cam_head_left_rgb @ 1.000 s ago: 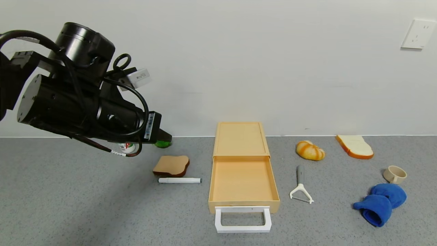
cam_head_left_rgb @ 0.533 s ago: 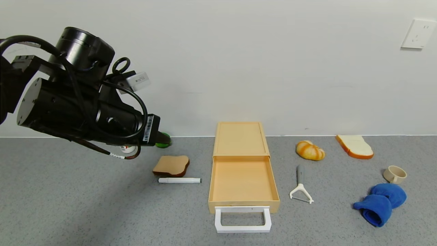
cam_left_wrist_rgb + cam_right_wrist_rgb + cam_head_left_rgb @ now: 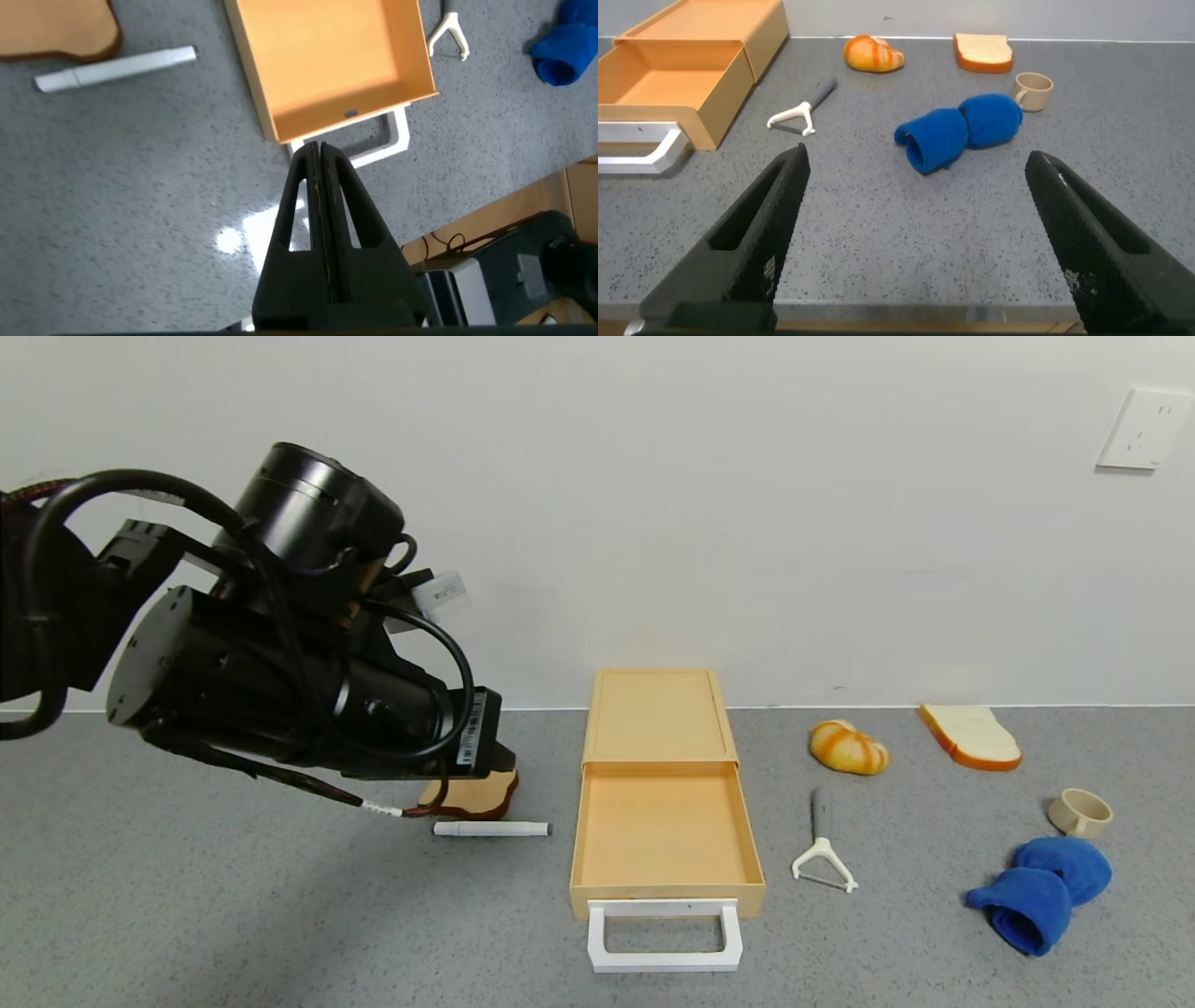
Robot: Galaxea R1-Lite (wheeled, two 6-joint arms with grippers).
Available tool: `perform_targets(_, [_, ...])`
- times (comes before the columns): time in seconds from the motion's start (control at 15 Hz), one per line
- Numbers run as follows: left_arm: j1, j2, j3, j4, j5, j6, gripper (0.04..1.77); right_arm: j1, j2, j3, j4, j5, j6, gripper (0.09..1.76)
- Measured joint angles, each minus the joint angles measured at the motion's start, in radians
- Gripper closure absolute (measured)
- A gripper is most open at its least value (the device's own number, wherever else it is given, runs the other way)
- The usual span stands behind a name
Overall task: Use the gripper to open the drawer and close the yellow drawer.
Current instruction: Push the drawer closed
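One gripper (image 3: 318, 154), the left, hangs with jaws shut just before the open drawer's (image 3: 661, 831) white handle (image 3: 665, 936); right gripper (image 3: 915, 233) gapes, farther off.

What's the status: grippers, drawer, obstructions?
Left gripper shut, raised above the table near the handle, not touching. Right gripper open, parked near the table edge. Drawer pulled open, empty. Nothing blocks the handle.

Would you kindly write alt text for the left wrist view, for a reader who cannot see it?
The left gripper, fingers pressed together, hangs above a grey speckled table, its tip near the white handle of the drawer, which is pulled open and empty. A white marker and brown toast slice lie beside the drawer.
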Motion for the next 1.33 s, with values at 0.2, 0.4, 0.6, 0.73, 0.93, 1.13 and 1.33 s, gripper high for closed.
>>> perform_targets(0.2, [-0.132,0.036,0.001,0.001,0.086,-0.133,1.70,0.000,0.000,0.000,0.000,0.000,0.000,0.15])
perform_targets(0.4, [-0.241,0.078,0.001,0.007,0.176,-0.240,1.70,0.000,0.000,0.000,0.000,0.000,0.000,0.15])
perform_targets(0.6, [-0.313,0.124,-0.005,0.014,0.207,-0.341,1.70,0.000,0.000,0.000,0.000,-0.001,0.000,0.15])
perform_targets(0.73, [-0.353,0.158,-0.003,0.017,0.234,-0.398,1.70,0.000,0.000,0.000,0.000,0.000,0.000,0.14])
perform_targets(0.93, [-0.401,0.215,0.024,0.013,0.281,-0.484,1.70,0.000,0.000,0.000,0.000,0.000,0.000,0.14])
perform_targets(1.13, [-0.451,0.247,0.074,0.002,0.327,-0.491,1.70,0.000,0.000,0.000,0.000,-0.001,0.000,0.14])
perform_targets(1.33, [-0.492,0.270,0.136,-0.088,0.362,-0.496,1.70,0.000,0.000,0.000,0.000,0.000,0.000,0.14])
